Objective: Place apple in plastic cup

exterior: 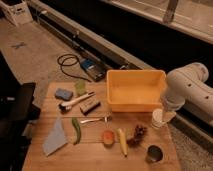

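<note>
The apple, small and orange-red, lies on the wooden table near its front middle, just left of a banana. The plastic cup, pale yellow-green, stands upright at the table's back left beside a blue sponge. My white arm bends in from the right. My gripper hangs at its lower end, over the table's right edge by the yellow bin's front right corner. It is far from both the apple and the plastic cup, and nothing shows held in it.
A yellow bin fills the back right. A brush, dark block, fork, green pepper, blue cloth, banana, grapes and metal cup lie around. A cable lies on the floor.
</note>
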`<action>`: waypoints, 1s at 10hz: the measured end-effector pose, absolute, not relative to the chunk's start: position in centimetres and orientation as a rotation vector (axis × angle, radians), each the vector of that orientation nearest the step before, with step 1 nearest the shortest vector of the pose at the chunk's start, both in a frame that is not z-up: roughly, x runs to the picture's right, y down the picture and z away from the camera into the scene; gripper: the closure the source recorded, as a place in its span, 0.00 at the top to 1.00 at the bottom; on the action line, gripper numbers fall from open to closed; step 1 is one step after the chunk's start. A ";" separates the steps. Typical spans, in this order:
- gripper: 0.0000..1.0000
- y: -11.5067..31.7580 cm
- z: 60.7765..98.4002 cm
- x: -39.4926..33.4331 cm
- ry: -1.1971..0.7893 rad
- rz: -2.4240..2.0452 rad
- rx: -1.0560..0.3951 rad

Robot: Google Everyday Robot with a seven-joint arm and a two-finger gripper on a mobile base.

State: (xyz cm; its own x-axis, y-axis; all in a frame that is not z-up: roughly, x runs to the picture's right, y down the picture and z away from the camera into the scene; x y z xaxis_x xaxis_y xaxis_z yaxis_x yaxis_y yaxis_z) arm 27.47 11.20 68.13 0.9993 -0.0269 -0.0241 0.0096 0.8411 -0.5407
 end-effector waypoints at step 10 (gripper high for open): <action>0.65 16.4 69.7 10.9 -0.095 -0.424 -0.661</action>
